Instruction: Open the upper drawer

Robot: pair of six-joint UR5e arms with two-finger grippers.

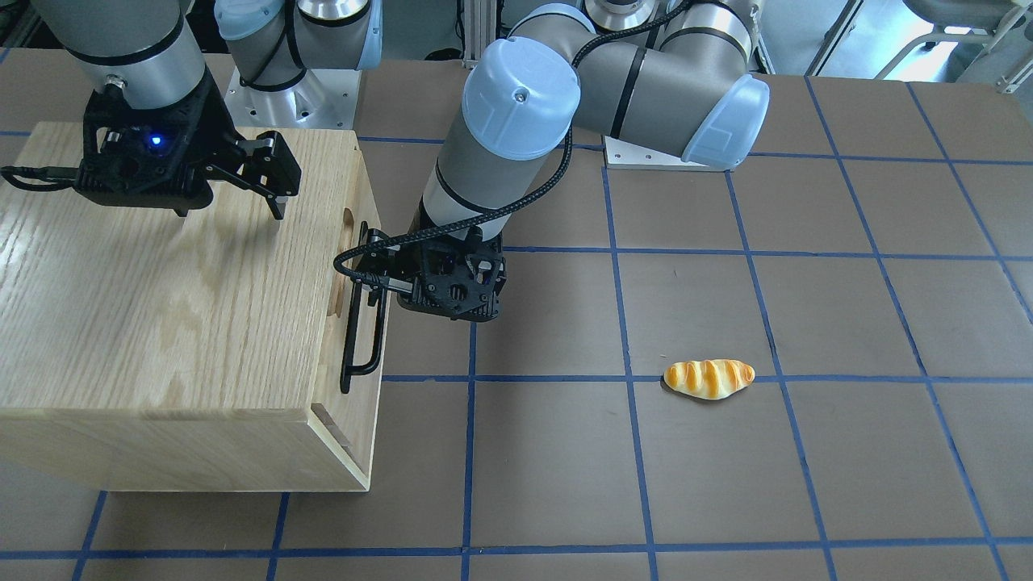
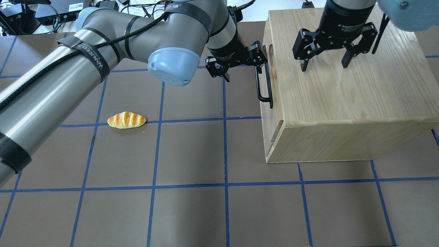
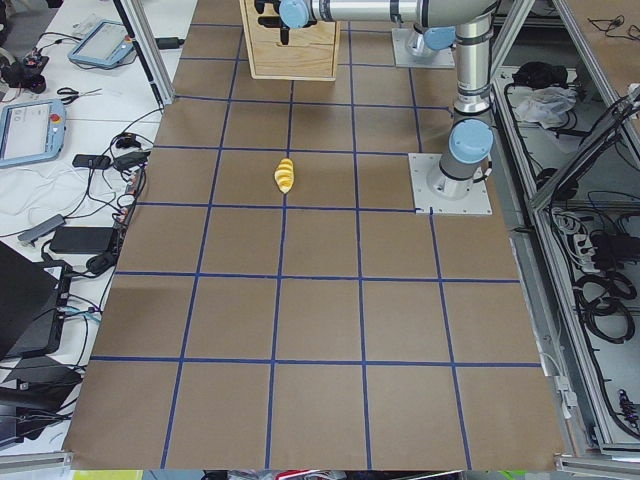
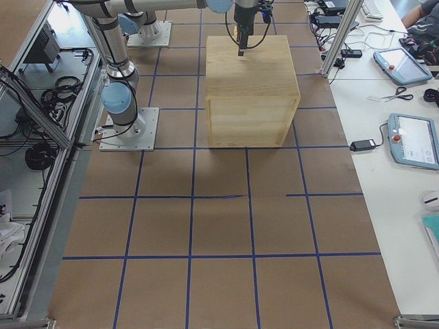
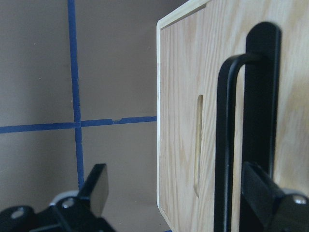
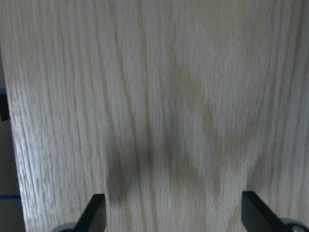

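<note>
The upper drawer's light-wood front (image 5: 181,121) looks flush with the oak cabinet (image 2: 343,92). Its elongated slot (image 5: 198,145) and long black bar handle (image 2: 264,87) show, the handle also in the front view (image 1: 361,323). My left gripper (image 2: 244,70) is open and points down at the handle's far end. In the left wrist view (image 5: 178,203) the bar (image 5: 224,145) lies between the fingers, close to the cabinet-side finger (image 5: 270,198). My right gripper (image 2: 324,65) is open and empty, fingertips just over the cabinet top (image 6: 169,96).
A toy bread roll (image 2: 126,120) lies on the brown mat with blue grid lines, well to the left of the cabinet; it also shows in the front view (image 1: 708,378). The cabinet stands near the mat's right side.
</note>
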